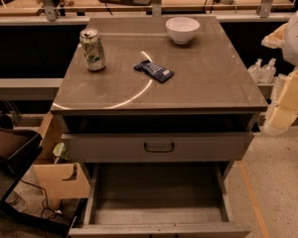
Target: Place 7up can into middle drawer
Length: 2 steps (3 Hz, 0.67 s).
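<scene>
The 7up can stands upright on the back left of the grey cabinet top; it is silvery-white with green markings and a pull-tab top. The middle drawer is pulled out below, wide and grey, and its bare floor holds nothing. My arm comes in at the right edge of the camera view. My gripper hangs beside the cabinet's right front corner, well above the top's edge, far from the can. It holds nothing that I can see.
A white bowl sits at the back of the top. A dark blue packet lies near the middle. A shut drawer front with a dark bar handle is above the open drawer. A cardboard box and dark gear stand to the left.
</scene>
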{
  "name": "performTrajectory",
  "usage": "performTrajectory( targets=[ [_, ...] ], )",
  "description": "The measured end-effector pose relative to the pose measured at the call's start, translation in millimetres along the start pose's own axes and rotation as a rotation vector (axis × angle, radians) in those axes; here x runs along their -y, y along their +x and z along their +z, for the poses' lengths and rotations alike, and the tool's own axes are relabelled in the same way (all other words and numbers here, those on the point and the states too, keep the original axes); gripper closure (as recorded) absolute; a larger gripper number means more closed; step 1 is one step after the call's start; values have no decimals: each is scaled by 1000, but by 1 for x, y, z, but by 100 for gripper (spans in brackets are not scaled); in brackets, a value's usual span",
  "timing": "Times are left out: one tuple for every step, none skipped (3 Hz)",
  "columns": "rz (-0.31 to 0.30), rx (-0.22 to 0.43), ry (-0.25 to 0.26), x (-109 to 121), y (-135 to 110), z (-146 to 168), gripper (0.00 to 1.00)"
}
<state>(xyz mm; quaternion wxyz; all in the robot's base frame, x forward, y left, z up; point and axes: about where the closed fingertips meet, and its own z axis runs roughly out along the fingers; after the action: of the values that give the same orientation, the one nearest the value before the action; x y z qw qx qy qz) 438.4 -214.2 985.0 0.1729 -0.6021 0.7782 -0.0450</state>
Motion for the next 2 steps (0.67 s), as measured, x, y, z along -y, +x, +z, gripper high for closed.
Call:
performTrajectory(
  targets=[
    [0,0,0,0,0,0,0],
    [32,47,43,14,-12,10,0]
  ],
)
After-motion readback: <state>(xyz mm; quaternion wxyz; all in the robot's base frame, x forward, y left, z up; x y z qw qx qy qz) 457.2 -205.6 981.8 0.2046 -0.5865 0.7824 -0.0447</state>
